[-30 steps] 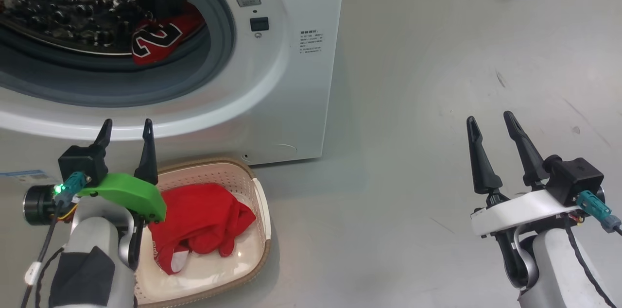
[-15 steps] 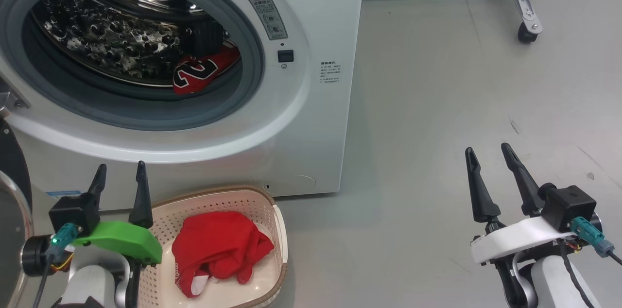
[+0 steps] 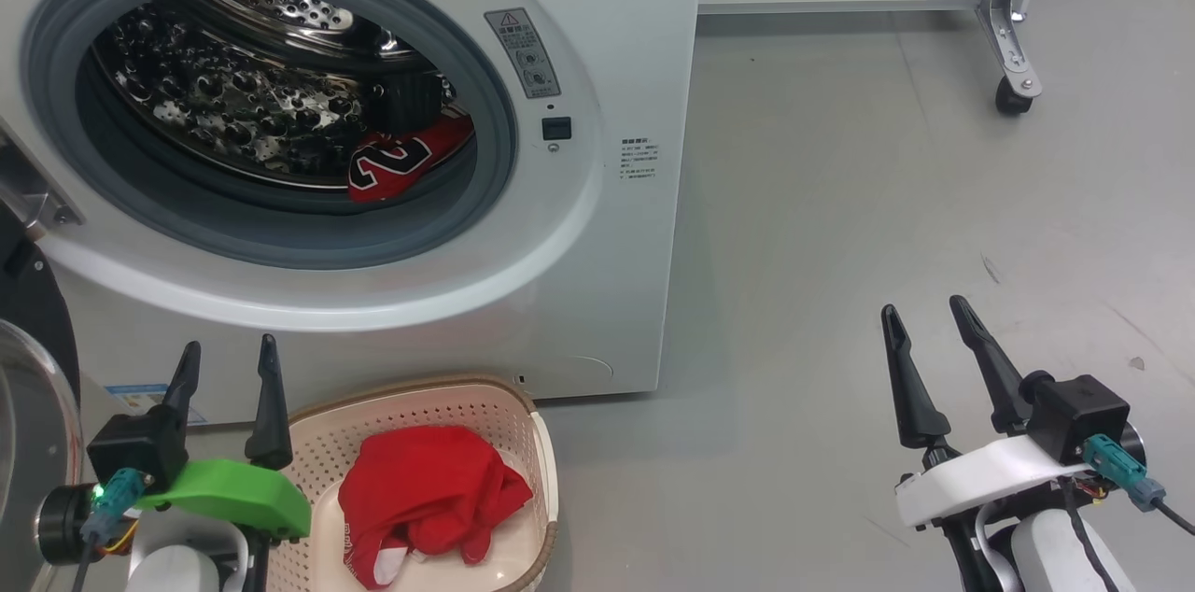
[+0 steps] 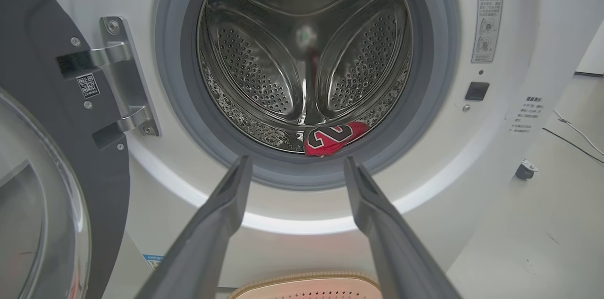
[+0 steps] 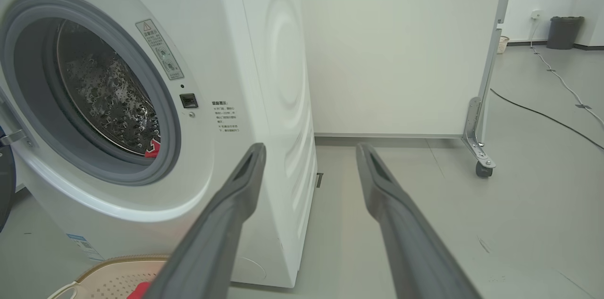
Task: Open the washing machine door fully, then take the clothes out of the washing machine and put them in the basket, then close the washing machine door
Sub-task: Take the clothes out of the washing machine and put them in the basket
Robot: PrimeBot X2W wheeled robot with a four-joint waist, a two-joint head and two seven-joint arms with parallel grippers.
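**A:** Head view: which step?

**B:** Unloading, judged half done. The washing machine door (image 3: 33, 331) stands swung out at far left. One red jersey (image 3: 429, 489) lies in the basket (image 3: 546, 471), near. The second jersey (image 3: 401, 164) lies at the right front of the drum (image 3: 233, 106). Left pincer (image 3: 230, 345) and right pincer (image 3: 922, 306) are wide and empty.

**A:** Left wrist view?

**B:** Its fingers (image 4: 222, 214) frame the second jersey, well apart from it. Next move: reach in and close on the cloth.

**A:** Right wrist view?

**B:** The right pincer faces the right corner of the washing machine (image 5: 264, 53).

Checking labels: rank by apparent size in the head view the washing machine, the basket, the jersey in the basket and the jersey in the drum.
1. washing machine
2. basket
3. jersey in the basket
4. jersey in the drum, farther off, partly hidden
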